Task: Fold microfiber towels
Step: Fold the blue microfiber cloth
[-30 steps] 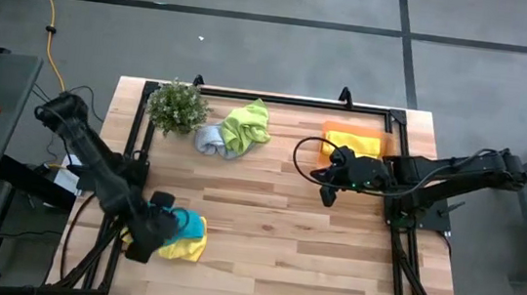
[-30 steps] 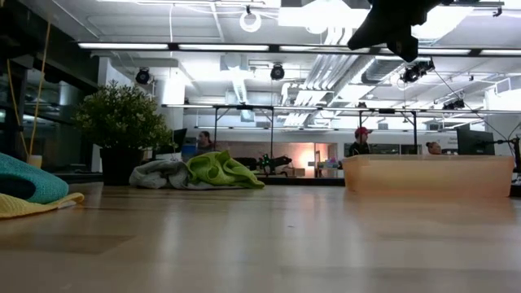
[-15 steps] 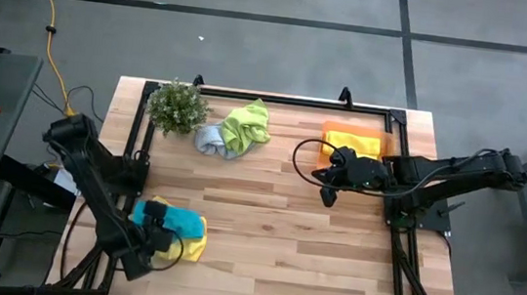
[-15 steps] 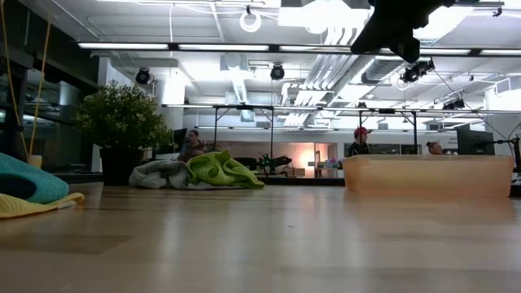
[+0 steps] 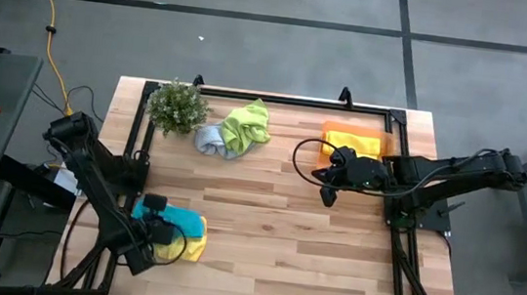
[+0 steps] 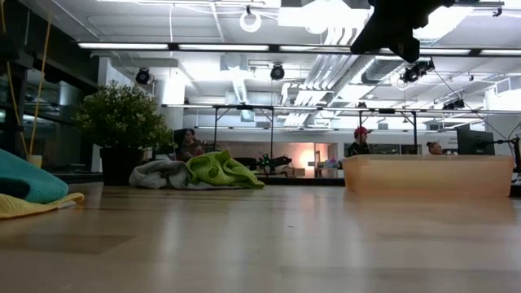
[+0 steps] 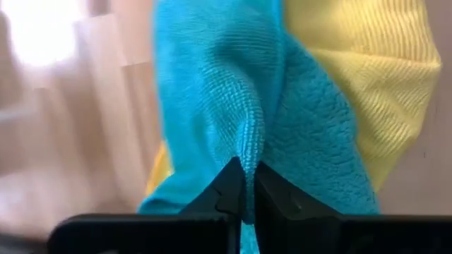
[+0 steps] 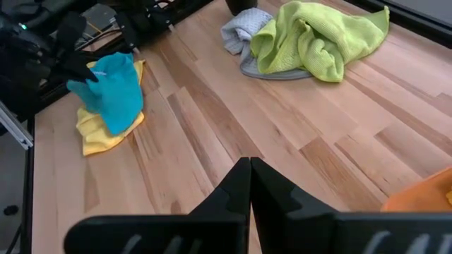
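We have wide bare wood across the middle of the table, with everything else pushed toward its edges. Our left gripper sits at the near left corner, its fingers pinched together on a raised fold of the teal towel, which lies bunched on top of a yellow towel close to the table's left edge. In the right wrist view the teal cloth stands up in a peak over the flatter yellow one. At the far edge, a crumpled lime green towel lies against a grey-blue towel, just beside the plant. Our right gripper hovers closed and empty near the orange tray, which holds another yellow towel at the far right.
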Robot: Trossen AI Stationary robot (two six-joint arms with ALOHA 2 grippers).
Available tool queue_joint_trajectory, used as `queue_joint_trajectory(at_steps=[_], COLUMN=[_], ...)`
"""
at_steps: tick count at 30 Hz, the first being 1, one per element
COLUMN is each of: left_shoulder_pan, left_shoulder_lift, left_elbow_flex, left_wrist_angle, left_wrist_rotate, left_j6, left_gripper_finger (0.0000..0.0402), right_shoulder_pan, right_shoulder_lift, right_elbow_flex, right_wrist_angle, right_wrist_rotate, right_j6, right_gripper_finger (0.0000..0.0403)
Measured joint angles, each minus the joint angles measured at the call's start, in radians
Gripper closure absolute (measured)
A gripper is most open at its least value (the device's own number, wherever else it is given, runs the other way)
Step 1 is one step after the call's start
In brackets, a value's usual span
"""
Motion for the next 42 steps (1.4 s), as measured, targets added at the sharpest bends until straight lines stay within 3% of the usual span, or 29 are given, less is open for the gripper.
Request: queue_joint_trajectory(at_steps=[5,11,15,19,25,33,39,42], left_shoulder_pan=[0.093,0.340,0.544,0.721,0.851,0.823,0.781,0.761], left_shoulder_lift=[-0.100,-0.191,-0.191,-0.152,-0.129,-0.110,-0.043,-0.006], left_elbow_flex=[0.091,0.223,0.275,0.288,0.313,0.216,0.156,0.153], left_wrist_angle=[-0.109,-0.018,0.160,0.410,0.506,0.542,0.530,0.483], left_wrist_rotate=[-0.114,-0.246,-0.215,-0.080,0.153,0.182,0.205,0.285], left_j6=[0.075,0.350,0.584,0.728,0.592,0.432,0.330,0.322], left_gripper_finger=[0.0389,0.0397,0.0399,0.0400,0.0400,0.0401,0.0401,0.0401], right_shoulder_pan=[0.000,0.000,0.000,0.000,0.000,0.000,0.034,0.062], right_shoulder_lift=[0.000,0.000,0.000,0.000,0.000,0.038,0.193,0.279], right_elbow_flex=[0.000,0.000,0.000,0.000,0.000,0.002,0.002,0.002], right_wrist_angle=[0.003,0.024,0.024,0.024,0.024,0.022,0.043,0.095], right_wrist_rotate=[0.000,0.000,0.000,0.000,-0.045,-0.102,-0.221,-0.251], right_j6=[0.001,-0.001,-0.009,-0.008,-0.001,-0.009,-0.048,-0.088], right_gripper_finger=[0.0403,0.0403,0.0403,0.0403,0.0402,0.0395,0.0321,0.0274])
